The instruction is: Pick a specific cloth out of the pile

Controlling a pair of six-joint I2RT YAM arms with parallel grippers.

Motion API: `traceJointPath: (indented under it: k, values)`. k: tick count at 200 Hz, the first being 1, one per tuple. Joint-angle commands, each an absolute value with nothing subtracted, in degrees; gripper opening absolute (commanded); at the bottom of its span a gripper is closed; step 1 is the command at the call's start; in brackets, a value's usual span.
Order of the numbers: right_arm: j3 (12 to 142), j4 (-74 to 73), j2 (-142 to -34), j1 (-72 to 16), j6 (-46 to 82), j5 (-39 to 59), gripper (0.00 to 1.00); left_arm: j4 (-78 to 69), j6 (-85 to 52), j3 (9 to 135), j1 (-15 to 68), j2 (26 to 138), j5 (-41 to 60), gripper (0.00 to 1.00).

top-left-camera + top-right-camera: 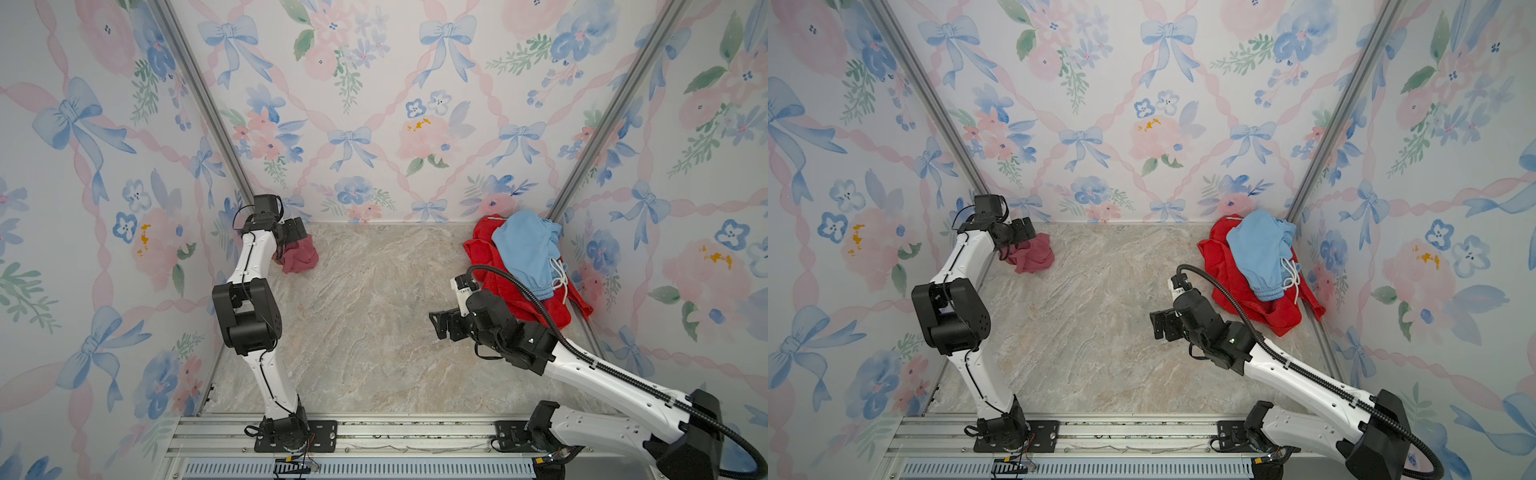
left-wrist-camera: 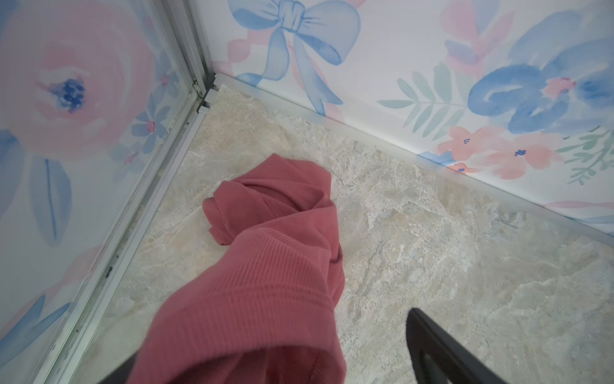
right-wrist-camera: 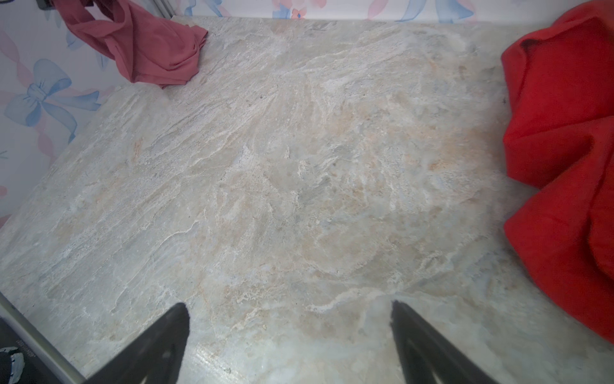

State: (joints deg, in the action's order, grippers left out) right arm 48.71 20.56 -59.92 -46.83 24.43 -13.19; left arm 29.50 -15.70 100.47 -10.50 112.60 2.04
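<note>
On the beige marbled worktop (image 1: 374,316), far left corner: the small dusty-rose ribbed cloth (image 1: 302,258) lies well apart from the pile (image 1: 484,257).
The pile fills the far right corner, a bright red cloth (image 3: 558,133) under light blue shorts (image 1: 525,249) with a white drawstring (image 1: 560,277); the right wrist view catches only the red. The left wrist view shows the dusty-rose ribbed cloth draped over one finger of the left hand (image 1: 300,237), whose fingers are spread wide and clamp nothing. The right hand (image 3: 289,305) hovers spread and empty.
</note>
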Motion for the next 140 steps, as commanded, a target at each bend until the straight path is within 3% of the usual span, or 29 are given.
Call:
traceJointPath:
  k: [1, 72, 96, 123, 140]
  values:
    - [47.02, 23.10, -57.02, -41.76, 22.84, -10.61, 0.97, 26.93, -16.29, 98.46, -10.37, 111.70, 2.95, 0.98]
    - [42.66, 23.90, -52.14, -39.54, 25.38, -8.52, 0.97, 32.36, -18.71, 113.84, -14.14, 132.28, 21.51, 0.98]
    - [42.43, 24.54, -51.49, -39.50, 25.47, -9.07, 0.97, 32.88, -18.57, 113.13, -13.90, 133.44, 16.61, 0.98]
    - [42.73, 24.37, -51.89, -39.54, 25.33, -9.29, 0.97, 34.45, -14.29, 110.82, -12.54, 132.85, 3.20, 0.98]
    - [43.36, 23.81, -53.01, -39.76, 25.13, -8.89, 0.97, 34.57, -12.61, 108.67, -12.76, 132.27, 2.47, 0.98]
